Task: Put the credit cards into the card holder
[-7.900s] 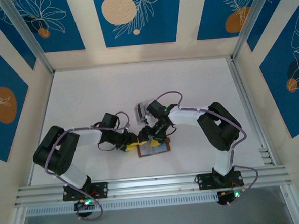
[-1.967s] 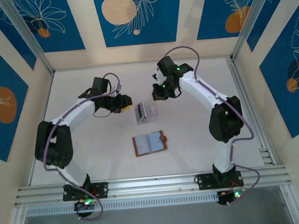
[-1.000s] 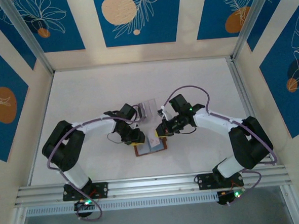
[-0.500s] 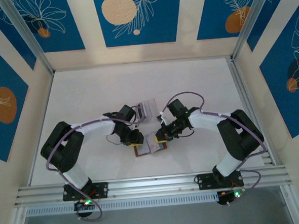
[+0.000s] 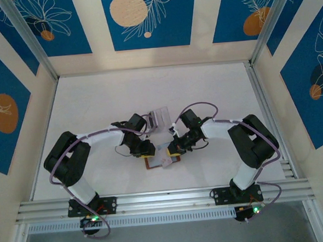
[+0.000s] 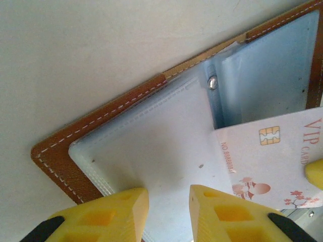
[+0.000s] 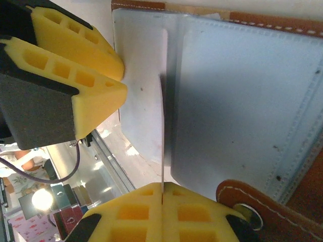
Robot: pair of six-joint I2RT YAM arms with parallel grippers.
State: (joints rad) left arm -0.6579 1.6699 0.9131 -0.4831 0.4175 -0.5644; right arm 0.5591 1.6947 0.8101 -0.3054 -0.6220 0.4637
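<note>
The open brown card holder [image 6: 96, 123] is lying on the white worktop [image 5: 149, 94], at the lower centre of the overhead view. The right fingers [image 7: 136, 209] are clamping a VIP credit card [image 6: 267, 161] edge-on over its bluish pockets. The left fingers [image 6: 111, 209] are sitting slightly apart at its left half.

Credit card [image 6: 272, 156], left wrist view: pale face with red print; large "VIP" at right edge, cut by frame; beneath it "CARD" in smaller letters, partly cut off; along card's left edge small red "NO" then digit string starting with 8s, remaining digits too small to tell; gold chip symbol above the number.
</note>
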